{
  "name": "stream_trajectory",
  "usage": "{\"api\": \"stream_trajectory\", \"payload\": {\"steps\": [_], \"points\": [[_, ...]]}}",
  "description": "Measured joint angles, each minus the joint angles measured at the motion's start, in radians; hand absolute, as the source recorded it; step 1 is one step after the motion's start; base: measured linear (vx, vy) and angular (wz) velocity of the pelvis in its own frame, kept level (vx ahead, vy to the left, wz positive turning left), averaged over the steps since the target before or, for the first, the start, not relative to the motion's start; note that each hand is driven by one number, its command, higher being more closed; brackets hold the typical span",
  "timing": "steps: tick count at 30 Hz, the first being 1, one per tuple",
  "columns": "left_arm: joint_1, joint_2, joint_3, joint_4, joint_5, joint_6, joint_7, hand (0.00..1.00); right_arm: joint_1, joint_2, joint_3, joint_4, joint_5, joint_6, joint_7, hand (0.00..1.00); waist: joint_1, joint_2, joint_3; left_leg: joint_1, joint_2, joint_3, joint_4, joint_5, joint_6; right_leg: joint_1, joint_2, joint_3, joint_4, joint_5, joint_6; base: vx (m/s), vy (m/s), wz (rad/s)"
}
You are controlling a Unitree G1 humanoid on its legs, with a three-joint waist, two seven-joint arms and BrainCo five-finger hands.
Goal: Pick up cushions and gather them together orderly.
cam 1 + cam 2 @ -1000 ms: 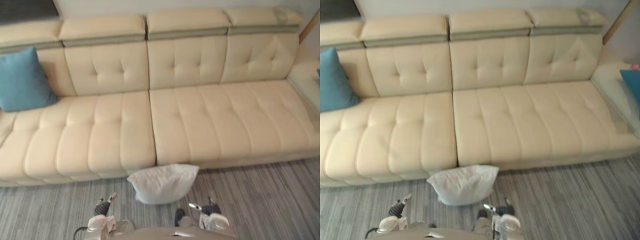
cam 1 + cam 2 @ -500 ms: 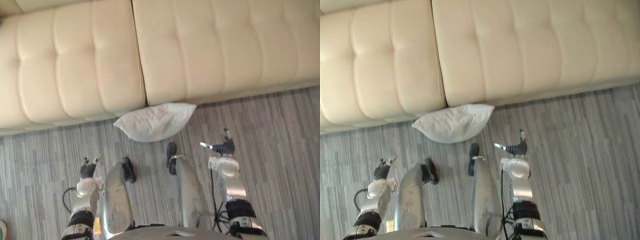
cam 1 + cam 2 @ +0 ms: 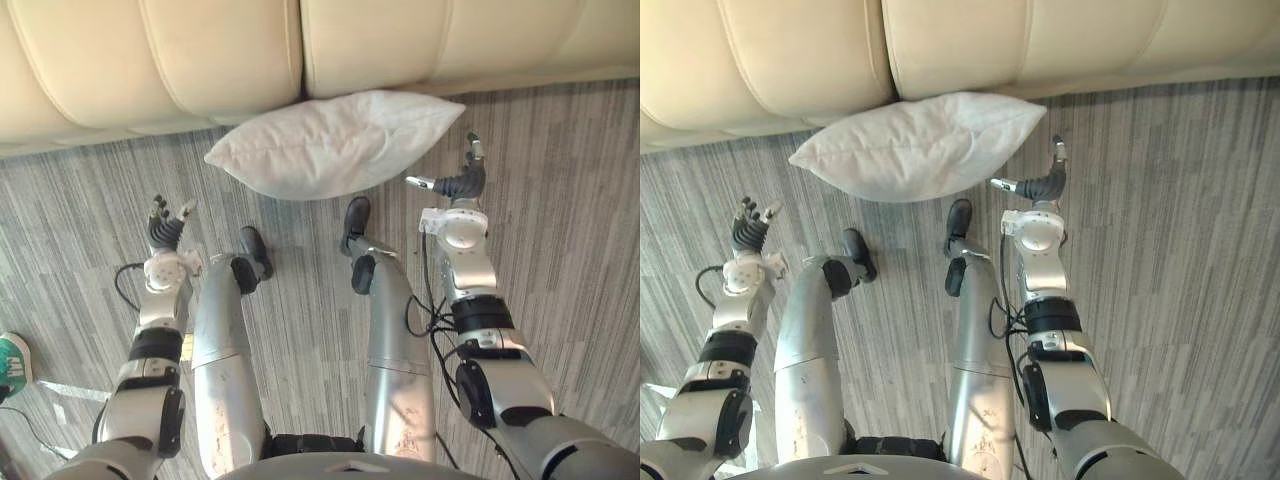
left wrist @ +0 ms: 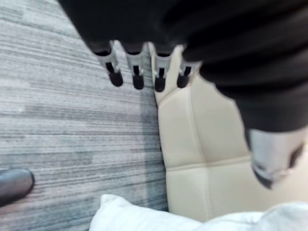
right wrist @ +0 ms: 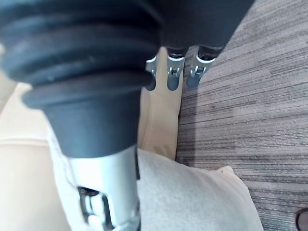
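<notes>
White cushion (image 3: pixel 335 145) lies on grey carpet (image 3: pixel 560 200) against the cream sofa (image 3: pixel 200 50). Right hand (image 3: pixel 461 186) hovers just beside its corner, left hand (image 3: pixel 163 229) farther off; both are spread and empty.

Right hand (image 3: pixel 458 183) nearer the cushion (image 3: pixel 330 145).

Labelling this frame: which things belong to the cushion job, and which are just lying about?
Job: cushion, on the carpet against the sofa; left hand and right hand, both open, either side of it.
Lying about: sofa; carpet; green shoe.
</notes>
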Motion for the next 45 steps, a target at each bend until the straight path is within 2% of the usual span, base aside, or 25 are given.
{"api": "stream_trajectory", "payload": {"steps": [2, 9, 16, 17, 26, 27, 38, 45], "points": [[-0.040, 0.014, -0.016, -0.021, 0.000, -0.007, 0.000, 0.00, -0.042, -0.024, 0.037, 0.025, 0.000, 0.000, 0.001, 0.00, 0.000, 0.000, 0.000, -0.045, -0.002, -0.005, 0.015, 0.007, 0.006, -0.041, -0.011, -0.006, 0.018, 0.000, -0.001, -0.07, -0.012, 0.14], [-0.167, 0.033, -0.042, -0.020, 0.001, -0.011, 0.045, 0.00, -0.210, -0.014, 0.104, 0.102, 0.018, -0.001, -0.012, 0.00, 0.001, -0.001, 0.004, -0.179, -0.002, -0.021, 0.048, 0.033, 0.015, -0.165, -0.021, -0.015, 0.043, 0.011, 0.000, -0.08, -0.017, 0.06], [-0.240, 0.027, -0.114, -0.059, 0.021, -0.012, 0.080, 0.00, -0.259, -0.005, 0.134, 0.105, 0.033, -0.001, -0.040, 0.00, -0.007, -0.001, 0.004, -0.241, -0.009, -0.036, 0.064, 0.048, 0.015, -0.225, -0.031, -0.020, 0.073, 0.011, -0.001, -0.06, -0.020, 0.08], [-0.265, 0.023, -0.134, -0.059, 0.022, -0.013, 0.086, 0.00, -0.272, 0.002, 0.144, 0.106, 0.038, -0.001, -0.041, 1.00, -0.009, -0.001, 0.004, -0.252, -0.009, -0.041, 0.064, 0.050, 0.017, -0.234, -0.031, -0.022, 0.073, 0.013, -0.001, -0.05, -0.015, 0.03], [-0.327, -0.060, -0.235, -0.069, 0.058, -0.011, 0.144, 0.00, -0.298, 0.082, 0.155, 0.053, 0.045, -0.001, -0.110, 1.00, -0.023, -0.001, 0.003, -0.273, -0.007, -0.057, 0.067, 0.061, 0.004, -0.249, -0.027, -0.038, 0.074, 0.018, -0.008, -0.05, -0.027, 0.00], [-0.326, -0.065, -0.238, -0.073, 0.058, -0.009, 0.148, 1.00, -0.296, 0.087, 0.155, 0.041, 0.045, -0.001, -0.117, 1.00, -0.024, -0.001, 0.003, -0.273, -0.007, -0.057, 0.068, 0.061, 0.004, -0.249, -0.027, -0.038, 0.074, 0.018, -0.009, -0.04, -0.025, -0.04], [-0.338, -0.066, -0.304, -0.106, 0.076, 0.012, 0.167, 1.00, -0.236, 0.105, 0.154, -0.133, 0.077, 0.000, -0.162, 1.00, -0.036, 0.000, 0.002, -0.253, 0.004, -0.061, 0.073, 0.061, 0.004, -0.214, -0.011, -0.039, 0.048, 0.036, -0.016, -0.05, -0.032, -0.05], [-0.338, -0.028, -0.305, -0.136, 0.076, 0.019, 0.169, 1.00, -0.215, 0.103, 0.151, -0.219, 0.077, 0.000, -0.162, 1.00, -0.037, 0.000, 0.001, -0.221, 0.002, -0.060, 0.059, 0.061, 0.004, -0.175, -0.009, -0.043, 0.019, 0.044, -0.018, -0.04, -0.039, -0.02]]}}
